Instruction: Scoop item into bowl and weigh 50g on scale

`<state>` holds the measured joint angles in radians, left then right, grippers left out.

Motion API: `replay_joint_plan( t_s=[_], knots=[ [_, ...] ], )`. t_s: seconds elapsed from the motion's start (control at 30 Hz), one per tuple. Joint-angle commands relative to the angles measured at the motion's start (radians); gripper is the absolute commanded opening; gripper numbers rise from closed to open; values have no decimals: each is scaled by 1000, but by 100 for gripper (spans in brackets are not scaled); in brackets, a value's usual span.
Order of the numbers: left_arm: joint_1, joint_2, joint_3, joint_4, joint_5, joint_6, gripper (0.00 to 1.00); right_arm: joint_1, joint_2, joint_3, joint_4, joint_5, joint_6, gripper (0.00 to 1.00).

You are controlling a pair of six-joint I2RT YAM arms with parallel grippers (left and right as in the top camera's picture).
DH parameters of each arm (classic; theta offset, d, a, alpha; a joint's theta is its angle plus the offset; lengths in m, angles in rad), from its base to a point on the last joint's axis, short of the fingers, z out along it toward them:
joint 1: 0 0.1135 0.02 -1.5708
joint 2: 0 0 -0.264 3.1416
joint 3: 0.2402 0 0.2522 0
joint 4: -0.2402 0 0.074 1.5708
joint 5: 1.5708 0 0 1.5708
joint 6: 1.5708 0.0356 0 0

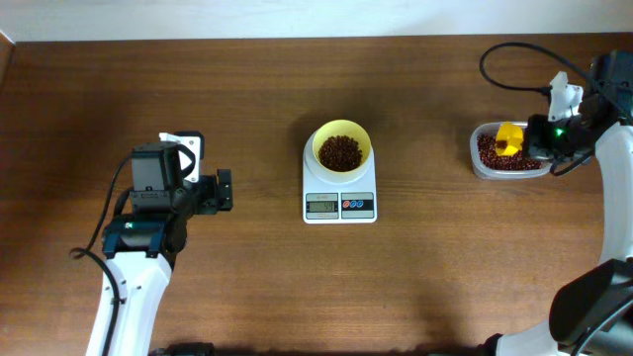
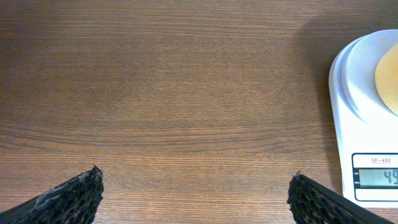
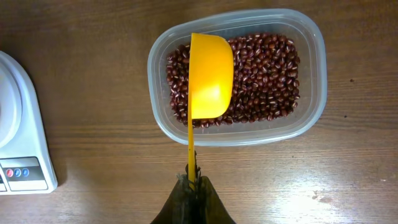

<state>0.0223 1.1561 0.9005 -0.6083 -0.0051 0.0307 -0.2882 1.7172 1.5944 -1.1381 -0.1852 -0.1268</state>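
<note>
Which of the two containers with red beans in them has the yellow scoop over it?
The clear rounded-square plastic container on the right; the pale yellow plastic bowl sits on the white scale, nothing over it.

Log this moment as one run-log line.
left gripper: open, empty | right gripper: shut on scoop, at container of beans | bowl: on scale, holds beans

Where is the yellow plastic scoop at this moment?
In the overhead view the yellow plastic scoop is at the table's right side, over the clear rounded-square plastic container of red-brown beans, its handle held in the shut right pincer.
</note>
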Motion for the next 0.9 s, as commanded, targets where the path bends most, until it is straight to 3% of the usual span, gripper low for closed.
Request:
replay_joint_plan(
  t_s=[0.0, 0.87],
  knots=[
    [5, 5, -3, 2, -7, 12, 99, 0, -22, 24, 7, -18, 8, 4],
    [5, 5, -3, 2, -7, 12, 99, 0, -21, 24, 10, -32, 8, 4]
  ],
)
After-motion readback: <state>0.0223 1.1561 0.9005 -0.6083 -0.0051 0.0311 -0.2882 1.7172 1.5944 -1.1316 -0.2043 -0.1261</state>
